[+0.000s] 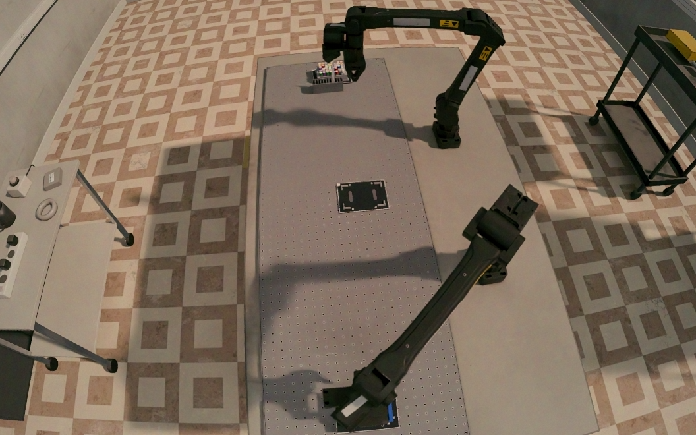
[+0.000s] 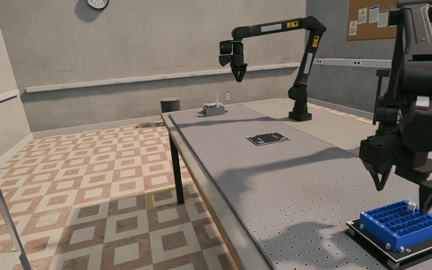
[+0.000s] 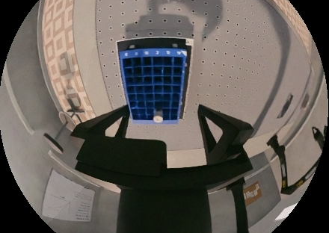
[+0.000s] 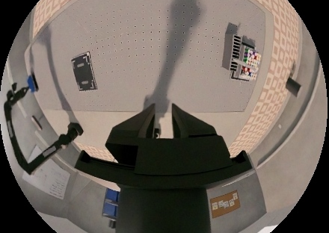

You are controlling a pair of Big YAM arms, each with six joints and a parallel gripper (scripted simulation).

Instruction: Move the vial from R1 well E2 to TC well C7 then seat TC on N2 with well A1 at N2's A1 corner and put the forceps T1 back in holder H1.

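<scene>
The blue carrier TC sits on the black nest N2, its triangle corner at the nest's A1 mark; it looks level. A white-capped vial stands in it, apparently in column C, next-to-last row; its base is hidden. My left gripper is wide open and empty above TC. My right gripper is slightly open and empty, high up. The rack R1 holds many coloured caps. Forceps T1 stand in grey holder H1 beside R1.
A bare black nest lies mid-table between the arms. H1 stands close against R1 near the far end of the table. The left arm reaches low over N2. A side bench and a cart stand off the table.
</scene>
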